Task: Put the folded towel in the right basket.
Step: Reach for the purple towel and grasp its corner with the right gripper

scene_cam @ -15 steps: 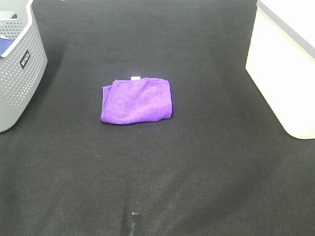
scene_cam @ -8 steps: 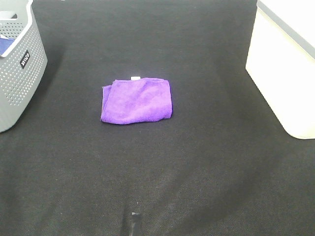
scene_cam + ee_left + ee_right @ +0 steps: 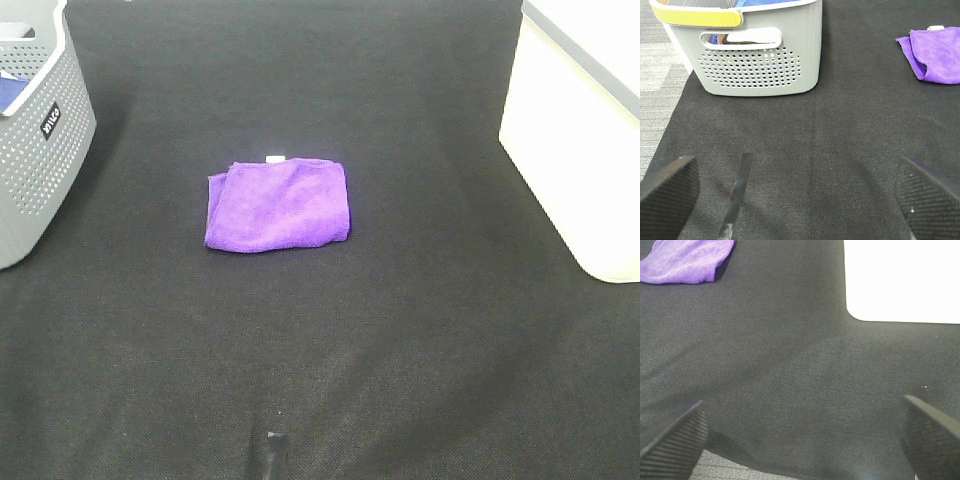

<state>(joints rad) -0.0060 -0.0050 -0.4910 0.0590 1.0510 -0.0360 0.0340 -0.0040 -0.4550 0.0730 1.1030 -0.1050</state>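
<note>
A folded purple towel (image 3: 277, 204) lies flat on the black mat, left of centre. It also shows in the left wrist view (image 3: 935, 59) and in the right wrist view (image 3: 687, 261). The white right basket (image 3: 585, 135) stands at the right edge; its wall shows in the right wrist view (image 3: 902, 280). Neither arm shows in the exterior view. My left gripper (image 3: 795, 192) is open and empty over bare mat, well short of the towel. My right gripper (image 3: 800, 435) is open and empty over bare mat, near the mat's edge.
A grey perforated basket (image 3: 38, 130) stands at the left edge with blue cloth inside; it shows close in the left wrist view (image 3: 747, 52). A small dark object (image 3: 270, 455) lies at the front of the mat. Grey floor borders the mat (image 3: 660, 80).
</note>
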